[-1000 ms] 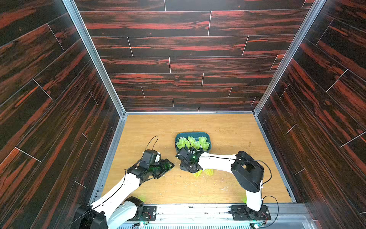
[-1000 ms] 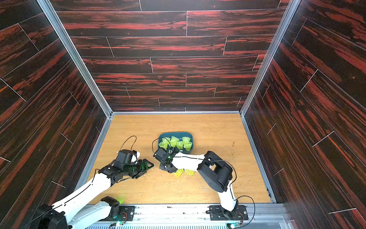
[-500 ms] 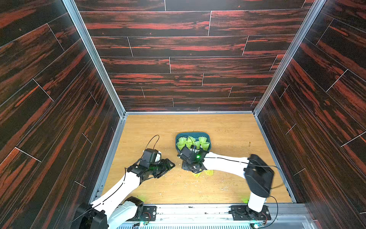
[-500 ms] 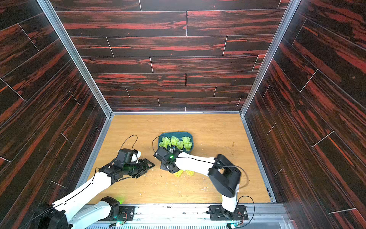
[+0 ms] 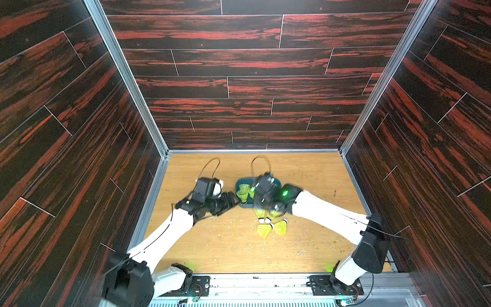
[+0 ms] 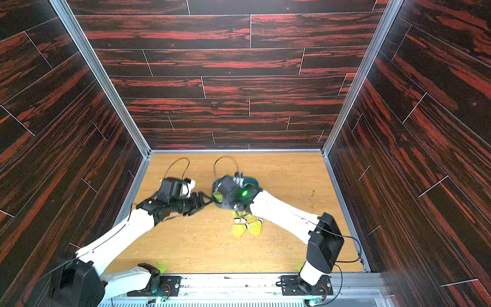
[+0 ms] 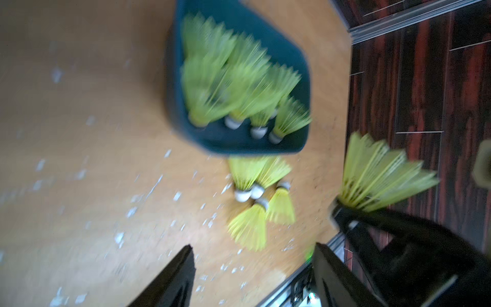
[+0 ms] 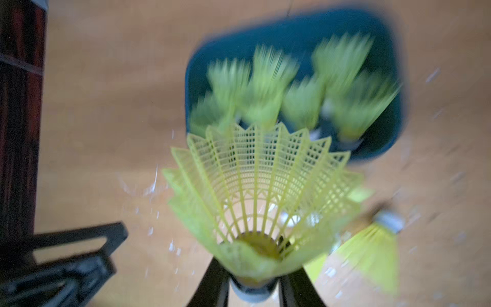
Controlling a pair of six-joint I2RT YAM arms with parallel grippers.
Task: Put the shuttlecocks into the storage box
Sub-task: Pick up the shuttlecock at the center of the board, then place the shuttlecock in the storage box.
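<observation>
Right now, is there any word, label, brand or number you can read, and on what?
No readable text in any view.
The storage box, the loose shuttlecocks and the held shuttlecock in the right gripper show no print; both wrist views are motion-blurred, so fine marks could be missed.

White-shelled arms (image 5: 164,236) with black joints (image 5: 369,252), looping black cables (image 5: 212,159) and glowing green lights (image 5: 284,193).

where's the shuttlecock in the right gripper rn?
Right wrist view: the shuttlecock is pinched by its cork end in the right gripper, skirt pointing at the box, close to the box's near rim.
</observation>
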